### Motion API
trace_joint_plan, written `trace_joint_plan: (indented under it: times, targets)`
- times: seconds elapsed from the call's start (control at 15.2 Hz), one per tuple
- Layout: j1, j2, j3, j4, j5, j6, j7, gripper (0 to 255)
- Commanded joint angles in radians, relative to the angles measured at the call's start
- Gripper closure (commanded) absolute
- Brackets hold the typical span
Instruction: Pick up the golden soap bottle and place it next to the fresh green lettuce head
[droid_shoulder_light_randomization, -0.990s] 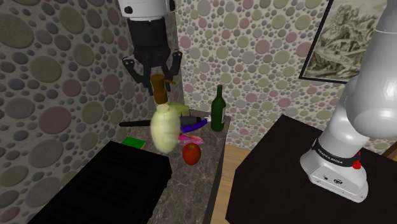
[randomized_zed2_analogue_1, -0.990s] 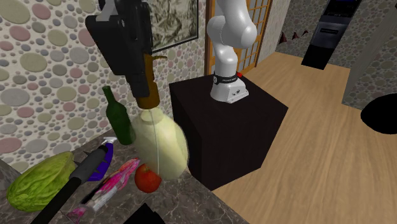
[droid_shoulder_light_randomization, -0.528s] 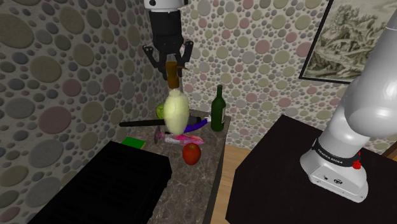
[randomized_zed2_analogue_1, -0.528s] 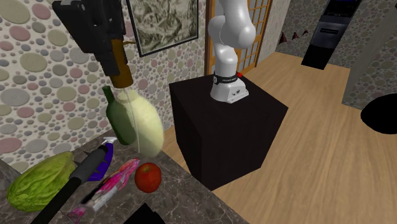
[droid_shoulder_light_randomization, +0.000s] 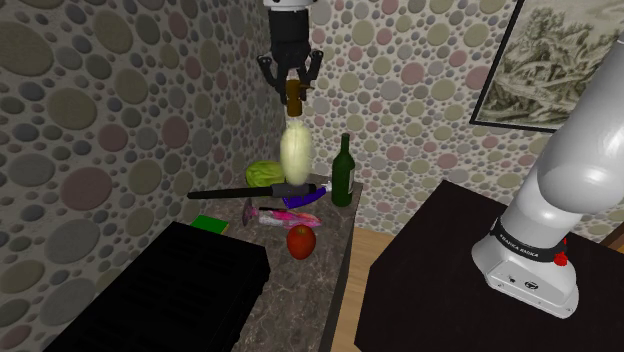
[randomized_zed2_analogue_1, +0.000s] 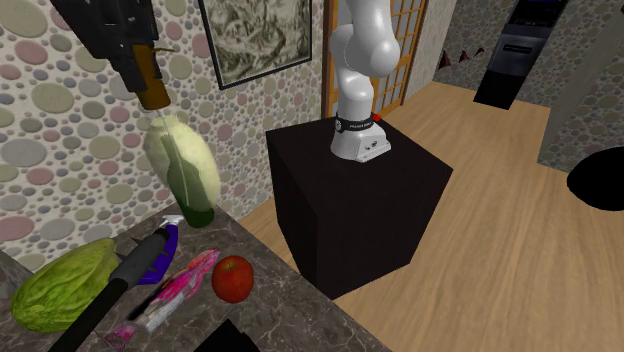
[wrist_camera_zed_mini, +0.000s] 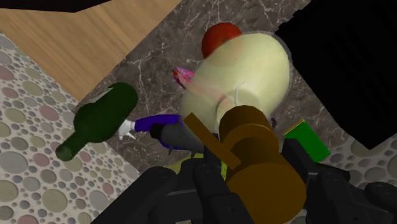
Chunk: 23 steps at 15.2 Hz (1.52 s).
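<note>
The white arm (droid_shoulder_light_randomization: 585, 150) is standing up from its black stand (droid_shoulder_light_randomization: 450, 290) and reaching high toward the spotted wall (droid_shoulder_light_randomization: 90, 110). Its wrist is turned so that the pincer (droid_shoulder_light_randomization: 292, 86) is pointing straight down over the far end of the marbled surface (droid_shoulder_light_randomization: 290, 295).

The pincer is clasping the brown cap (wrist_camera_zed_mini: 261, 168) of the soap bottle (droid_shoulder_light_randomization: 295, 150), with a black finger (wrist_camera_zed_mini: 213, 191) pressing in on either side. The bottle is hanging upright beneath it, cap upward, and its pale yellowish body is letting the things behind show through.

From the shoulder view the bottle is hanging between the lettuce (droid_shoulder_light_randomization: 262, 175) and the green wine bottle (droid_shoulder_light_randomization: 343, 172). Its lower end is overlapping the lettuce's edge and a purple sprayer (droid_shoulder_light_randomization: 305, 197) lying on the surface. I cannot tell from there how far it is hanging above them.

In the second exterior view the pincer (randomized_zed2_analogue_1: 135, 62) is sitting up in the top corner. The soap bottle (randomized_zed2_analogue_1: 180, 165) is dangling in front of the wine bottle, while the lettuce (randomized_zed2_analogue_1: 65, 285) is lying apart from it, lower and toward that view's left.

Looking along the pincer (wrist_camera_zed_mini: 264, 188), the bottle's body (wrist_camera_zed_mini: 251, 70) is hanging over the surface. The red fruit (wrist_camera_zed_mini: 221, 39) is showing just past it, the wine bottle (wrist_camera_zed_mini: 98, 121) is off to one side, and a small green box (wrist_camera_zed_mini: 306, 140) is lying on the other.
</note>
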Motion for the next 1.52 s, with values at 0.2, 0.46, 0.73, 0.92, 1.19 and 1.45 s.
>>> trace_joint_plan:
  times: [0.2,0.46,0.73,0.92,1.19,1.45]
  targets:
    - [-0.058,-0.004,-0.058,-0.003,0.003,-0.002,-0.118,255]
    - [-0.102,0.017,-0.102,0.023,-0.003,-0.009,-0.206,255]
    - [-0.142,0.051,-0.14,0.065,-0.012,-0.02,-0.283,255]
    - [-0.143,0.049,-0.14,0.021,-0.011,0.021,-0.284,255]
    - [-0.143,0.048,-0.14,-0.033,-0.011,0.075,-0.284,255]
    - [-0.143,0.052,-0.141,-0.083,-0.012,0.128,-0.284,255]
